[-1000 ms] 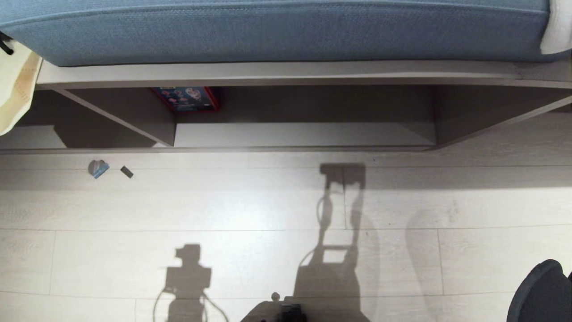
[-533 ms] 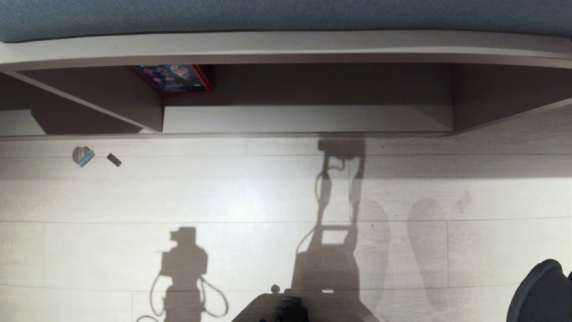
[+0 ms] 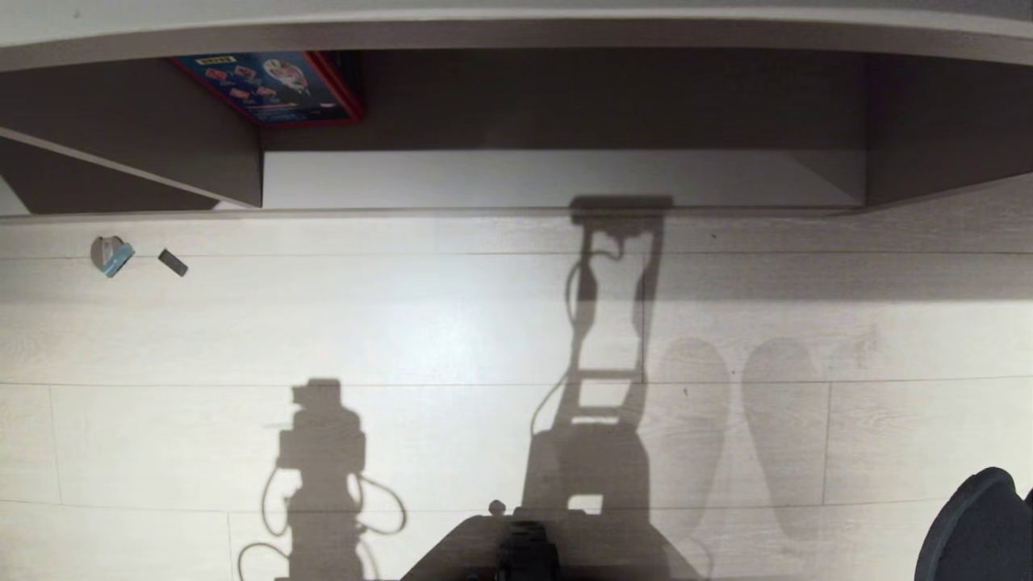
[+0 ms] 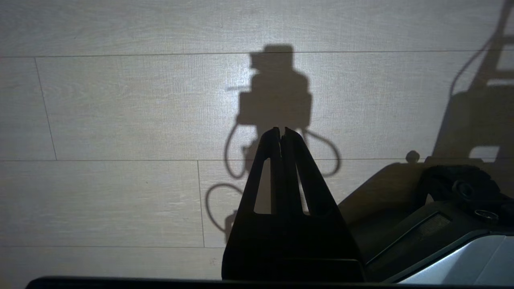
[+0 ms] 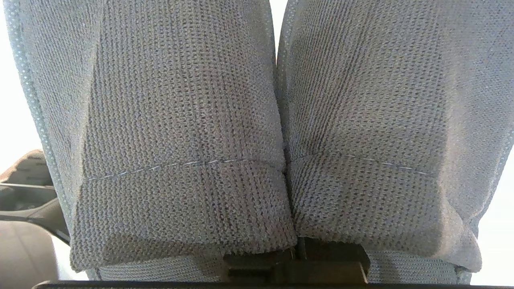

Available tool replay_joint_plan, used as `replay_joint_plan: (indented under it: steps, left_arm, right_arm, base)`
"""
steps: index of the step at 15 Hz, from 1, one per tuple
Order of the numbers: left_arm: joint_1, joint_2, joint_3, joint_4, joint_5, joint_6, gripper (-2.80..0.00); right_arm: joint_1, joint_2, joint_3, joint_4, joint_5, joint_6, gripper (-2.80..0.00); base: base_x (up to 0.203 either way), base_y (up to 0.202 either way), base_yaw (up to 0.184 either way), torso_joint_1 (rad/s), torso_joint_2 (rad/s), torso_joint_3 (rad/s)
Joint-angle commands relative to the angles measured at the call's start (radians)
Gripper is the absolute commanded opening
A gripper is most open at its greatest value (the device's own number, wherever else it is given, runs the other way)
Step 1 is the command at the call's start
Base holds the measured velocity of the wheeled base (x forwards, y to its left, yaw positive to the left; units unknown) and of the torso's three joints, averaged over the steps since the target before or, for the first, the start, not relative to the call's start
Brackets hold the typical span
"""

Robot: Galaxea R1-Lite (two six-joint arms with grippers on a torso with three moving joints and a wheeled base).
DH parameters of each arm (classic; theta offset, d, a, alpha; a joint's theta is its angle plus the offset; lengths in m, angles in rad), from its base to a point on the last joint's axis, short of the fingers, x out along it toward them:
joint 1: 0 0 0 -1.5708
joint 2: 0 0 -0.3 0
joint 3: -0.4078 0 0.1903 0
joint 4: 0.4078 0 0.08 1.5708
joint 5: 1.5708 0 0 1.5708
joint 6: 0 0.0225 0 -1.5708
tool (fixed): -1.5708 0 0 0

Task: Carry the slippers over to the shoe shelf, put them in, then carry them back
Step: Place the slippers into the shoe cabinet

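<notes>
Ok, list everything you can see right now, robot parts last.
slippers: two, dark grey knit, side by side against the right wrist camera
shelf: one, grey-brown with a pale base, ahead
box: one, blue with a red edge, back left of the shelf
grey-blue bit: one, on the floor, far left
dark bit: one, beside it
floor: pale planks
left claw: shut, empty, above the floor
right claw: hidden behind the slippers, shut on them

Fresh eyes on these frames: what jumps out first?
Two grey knit slippers fill the right wrist view side by side, clamped in the right gripper. In the head view, the shoe shelf runs along the top, a colourful box in its left corner. The robot's shadows fall across the pale floor.
</notes>
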Motion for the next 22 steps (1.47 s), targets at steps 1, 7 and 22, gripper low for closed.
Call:
replay_joint_plan:
  steps: [1, 7, 22]
  left_arm:
    - [0.000, 0.000, 0.000, 0.000, 0.000, 0.000, -2.80]
    - [0.000, 0.001, 0.000, 0.000, 0.000, 0.001, -2.80]
    - [0.000, 0.000, 0.000, -0.002, 0.000, 0.007, -2.80]
  right_arm:
    - [0.000, 0.001, 0.000, 0.000, 0.000, 0.001, -2.80]
    - [0.000, 0.001, -0.013, -0.002, 0.001, 0.018, -2.80]
    - [0.059, 1.110, -0.644, -0.523, 0.173, 0.038, -2.80]
  base:
    - [0.000, 0.000, 0.000, -0.002, 0.00, -0.198]
    - [0.000, 0.000, 0.000, 0.001, 0.00, -0.187]
    - [0.000, 0.000, 0.000, 0.001, 0.00, -0.016]
